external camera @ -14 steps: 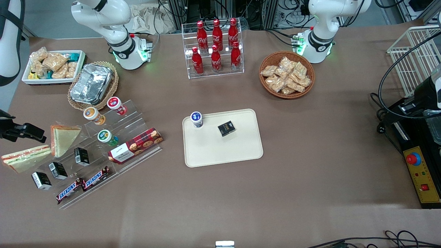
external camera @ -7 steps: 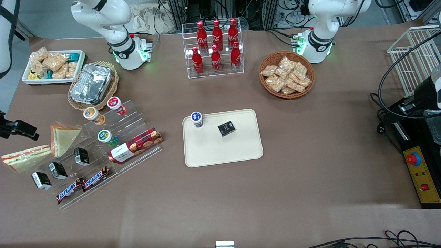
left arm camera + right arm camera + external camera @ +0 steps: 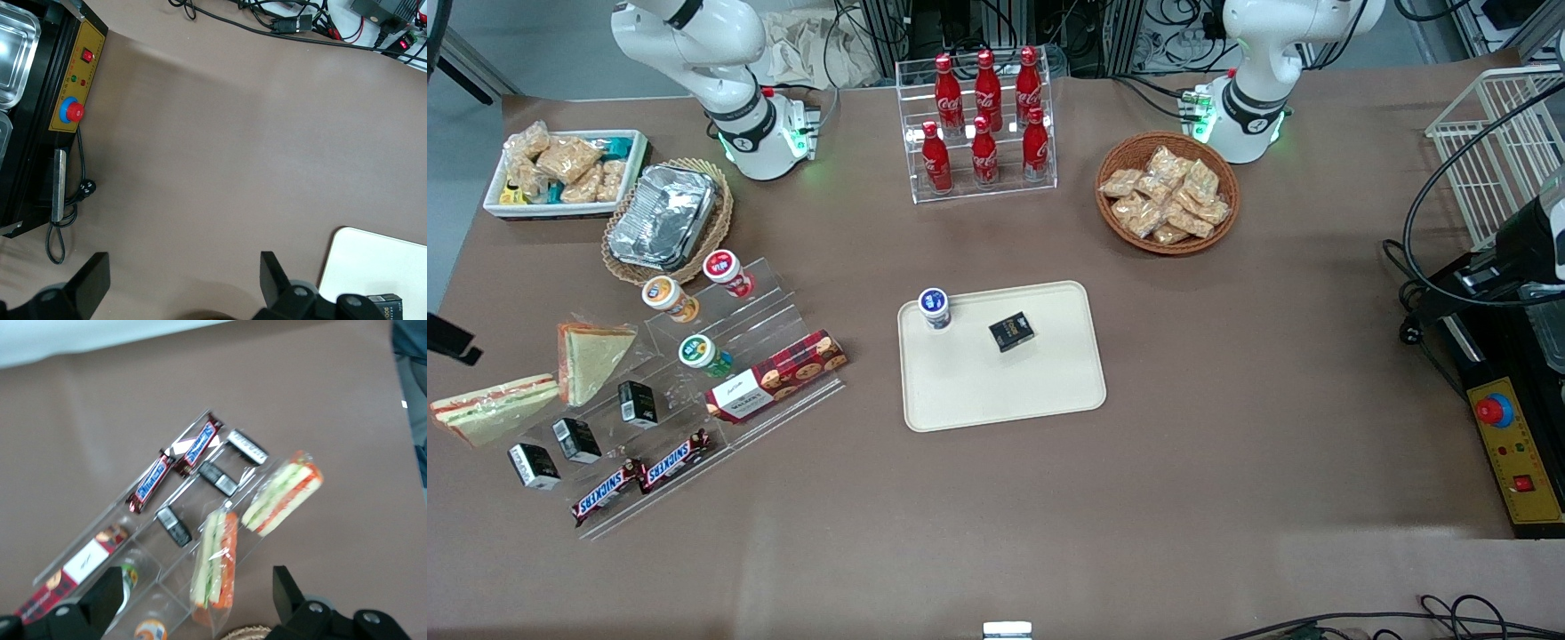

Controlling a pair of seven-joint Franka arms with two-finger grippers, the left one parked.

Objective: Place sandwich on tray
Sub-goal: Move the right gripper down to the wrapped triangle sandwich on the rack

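Front view: only a dark sliver of the right arm's hand (image 3: 449, 339) enters at the picture's edge, above the bench near the sandwich (image 3: 491, 407); its fingers are cut off there. The sandwich itself lies just inside that same edge.

Right wrist view: the hand (image 3: 197, 603) shows only two dark finger stubs, tips in view, apparently spread. The biscuit box (image 3: 70, 577) and two small cups (image 3: 140, 607) are partly cut off. Print on the chocolate bars (image 3: 175, 462) is slightly blurred but readable.

Left wrist view: the tray (image 3: 373, 267) shows one corner only.
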